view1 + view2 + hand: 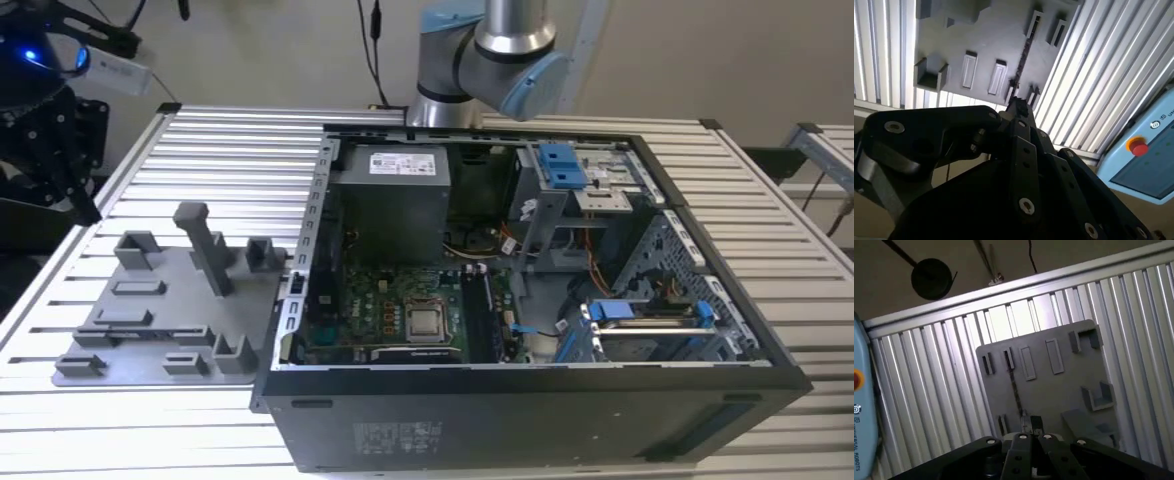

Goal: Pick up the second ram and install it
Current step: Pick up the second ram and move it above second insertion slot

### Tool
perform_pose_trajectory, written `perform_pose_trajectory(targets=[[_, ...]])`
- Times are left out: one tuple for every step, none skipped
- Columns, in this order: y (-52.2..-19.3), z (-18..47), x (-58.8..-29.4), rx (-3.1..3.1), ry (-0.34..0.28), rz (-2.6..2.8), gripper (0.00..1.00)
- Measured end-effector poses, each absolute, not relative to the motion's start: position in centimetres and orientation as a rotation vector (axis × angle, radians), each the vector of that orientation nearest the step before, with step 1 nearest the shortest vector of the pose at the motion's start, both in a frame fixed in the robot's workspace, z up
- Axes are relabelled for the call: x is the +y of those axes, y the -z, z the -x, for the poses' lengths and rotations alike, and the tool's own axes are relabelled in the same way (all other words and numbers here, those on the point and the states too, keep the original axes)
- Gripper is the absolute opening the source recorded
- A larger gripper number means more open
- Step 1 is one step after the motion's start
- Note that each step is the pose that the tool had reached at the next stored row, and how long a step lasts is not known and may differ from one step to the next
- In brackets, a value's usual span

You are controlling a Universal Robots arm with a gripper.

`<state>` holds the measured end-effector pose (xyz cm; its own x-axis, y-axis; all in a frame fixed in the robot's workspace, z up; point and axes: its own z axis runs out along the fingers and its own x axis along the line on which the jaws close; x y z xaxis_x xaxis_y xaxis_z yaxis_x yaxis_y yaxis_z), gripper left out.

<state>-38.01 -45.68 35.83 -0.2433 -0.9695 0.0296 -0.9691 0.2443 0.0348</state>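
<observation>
The second ram (1015, 387) stands on its edge in a slot of the grey holder plate (1054, 390), and it looks like a thin dark strip. In the second wrist view the same ram (1024, 57) runs across the plate (979, 40). My gripper (1032, 432) hangs well above the plate, in line with the near end of the stick. Its tips (1016, 106) are shut with nothing between them. In the exterior view the black gripper (74, 190) sits high beyond the plate (147, 310) on that view's left.
An open computer case (534, 420) lies on the ribbed metal table (801, 300), with the motherboard's long black slots (477, 310) beside the processor socket. The arm's base (481, 50) stands behind the case. A pale blue pendant with a red button (1139, 147) lies off the table's edge.
</observation>
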Motion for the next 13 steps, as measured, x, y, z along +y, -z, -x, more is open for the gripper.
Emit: perform_pose_trajectory(targets=[[-35.83, 38.01, -45.68, -2.431, 0.014, -1.918, 0.11], [-35.83, 38.01, -45.68, -2.418, 0.013, -1.935, 0.11], [-35.82, 38.01, -45.68, -2.405, 0.012, -1.951, 0.11], [-35.82, 38.01, -45.68, -2.393, 0.011, -1.967, 0.11], [-35.81, 38.01, -45.68, -2.381, 0.010, -1.983, 0.11], [-35.82, 38.01, -45.68, -2.368, 0.009, -1.999, 0.11], [-35.82, 38.01, -45.68, -2.357, 0.007, -2.013, 0.11], [-35.82, 38.00, -45.67, -2.345, 0.005, -2.028, 0.11], [-35.81, 38.00, -45.68, -2.335, 0.004, -2.041, 0.11], [-35.80, 38.00, -45.68, -2.326, 0.003, -2.052, 0.11], [-35.81, 38.01, -45.68, -2.320, 0.003, -2.059, 0.11], [-35.81, 38.01, -45.68, -2.315, 0.003, -2.065, 0.11], [-35.81, 38.01, -45.68, -2.314, 0.004, -2.067, 0.11]])
